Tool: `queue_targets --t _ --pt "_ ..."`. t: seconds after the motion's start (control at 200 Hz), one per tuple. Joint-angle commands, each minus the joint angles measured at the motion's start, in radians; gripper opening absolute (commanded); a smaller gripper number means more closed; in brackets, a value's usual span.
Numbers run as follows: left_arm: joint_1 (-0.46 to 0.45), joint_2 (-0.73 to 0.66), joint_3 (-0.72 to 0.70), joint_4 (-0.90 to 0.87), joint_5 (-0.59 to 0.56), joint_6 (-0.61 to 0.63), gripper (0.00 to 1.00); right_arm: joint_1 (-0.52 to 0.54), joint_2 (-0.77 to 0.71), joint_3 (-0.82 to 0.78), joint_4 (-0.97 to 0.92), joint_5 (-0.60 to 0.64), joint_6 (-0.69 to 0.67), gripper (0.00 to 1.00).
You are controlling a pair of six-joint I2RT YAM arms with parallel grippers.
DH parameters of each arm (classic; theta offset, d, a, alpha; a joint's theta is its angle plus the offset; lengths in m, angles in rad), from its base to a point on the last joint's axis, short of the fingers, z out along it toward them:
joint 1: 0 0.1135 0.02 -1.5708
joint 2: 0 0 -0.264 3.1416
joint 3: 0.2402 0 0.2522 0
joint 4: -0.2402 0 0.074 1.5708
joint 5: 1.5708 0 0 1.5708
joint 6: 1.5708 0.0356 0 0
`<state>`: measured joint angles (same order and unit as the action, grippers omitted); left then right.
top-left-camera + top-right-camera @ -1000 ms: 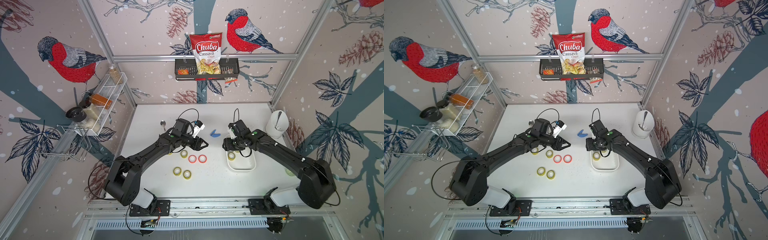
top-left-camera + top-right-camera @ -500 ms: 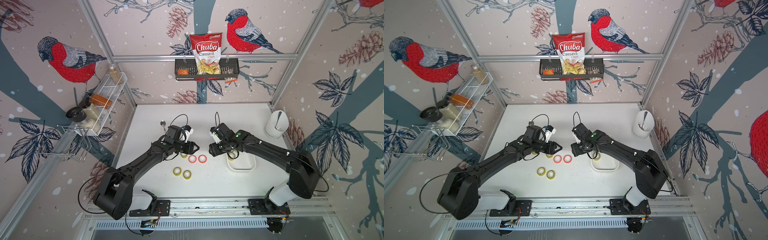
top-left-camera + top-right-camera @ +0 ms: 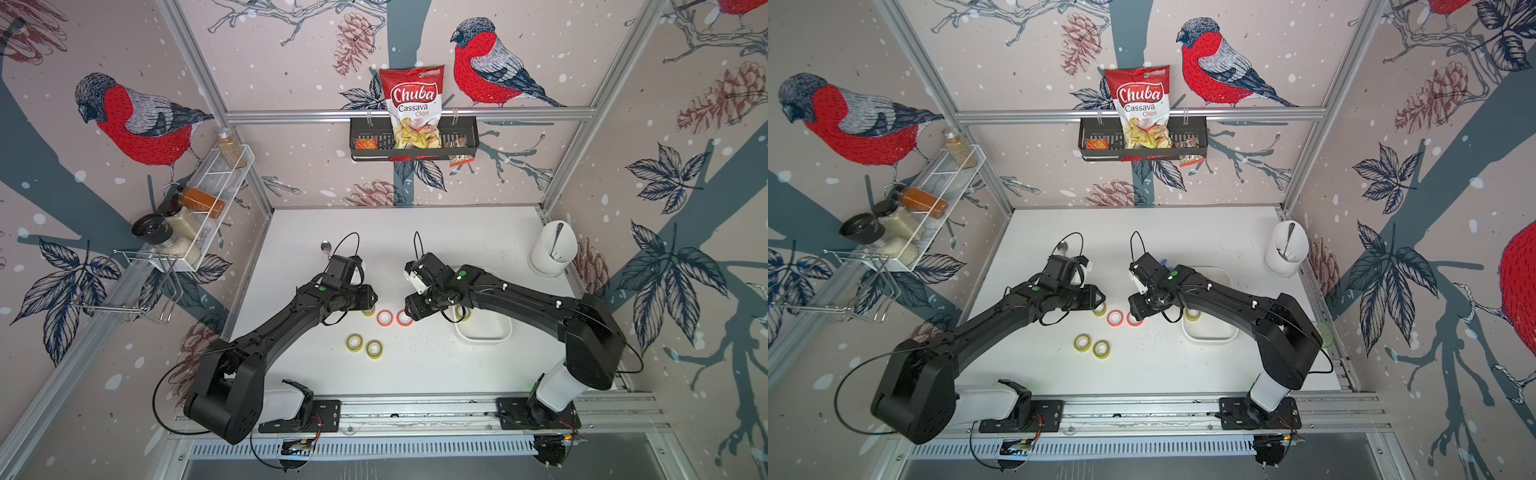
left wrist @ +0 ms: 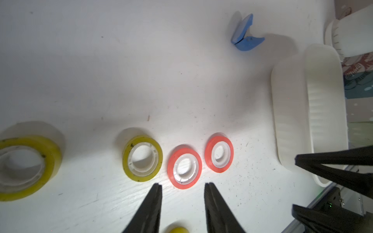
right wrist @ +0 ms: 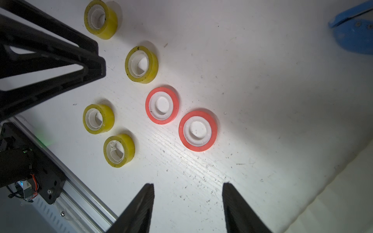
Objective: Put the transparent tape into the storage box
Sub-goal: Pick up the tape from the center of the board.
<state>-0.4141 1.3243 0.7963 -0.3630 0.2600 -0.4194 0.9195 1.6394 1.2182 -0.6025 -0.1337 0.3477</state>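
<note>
Only legible text was "Chuba Cassava Chips" on the red bag in the black wall basket. Both were apart and empty: left claw had its tips just short of a red tape roll, right claw was over bare desk. Four yellowish transparent tape rolls lay flat on the desk. A fifth roll sat in the storage box, partly under the right arm.

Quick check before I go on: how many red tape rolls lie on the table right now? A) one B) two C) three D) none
B: a red roll and a second red roll lie flat side by side on the table.
</note>
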Motion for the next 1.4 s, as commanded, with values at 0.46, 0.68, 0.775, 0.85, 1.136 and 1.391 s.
queue_targets --t 0.46,0.68,0.775,0.85,1.136,1.391 --pt "0.008 0.056 -0.020 -0.083 -0.191 -0.058 0.41 -0.034 -0.003 -0.037 0.049 -0.037 0.013 0.59" --pt "0.009 0.069 -0.007 -0.084 -0.190 -0.059 0.41 -0.037 -0.006 -0.060 0.071 -0.050 0.019 0.59" --pt "0.010 0.070 0.002 -0.092 -0.201 -0.059 0.43 -0.038 -0.008 -0.064 0.077 -0.054 0.020 0.59" --pt "0.009 0.075 0.009 -0.105 -0.212 -0.053 0.44 -0.038 -0.010 -0.068 0.083 -0.056 0.025 0.59" --pt "0.010 0.083 -0.009 -0.091 -0.223 -0.061 0.42 -0.038 -0.021 -0.074 0.091 -0.064 0.048 0.59" --pt "0.010 0.109 -0.012 -0.040 -0.197 -0.061 0.39 -0.038 -0.027 -0.087 0.093 -0.066 0.054 0.59"
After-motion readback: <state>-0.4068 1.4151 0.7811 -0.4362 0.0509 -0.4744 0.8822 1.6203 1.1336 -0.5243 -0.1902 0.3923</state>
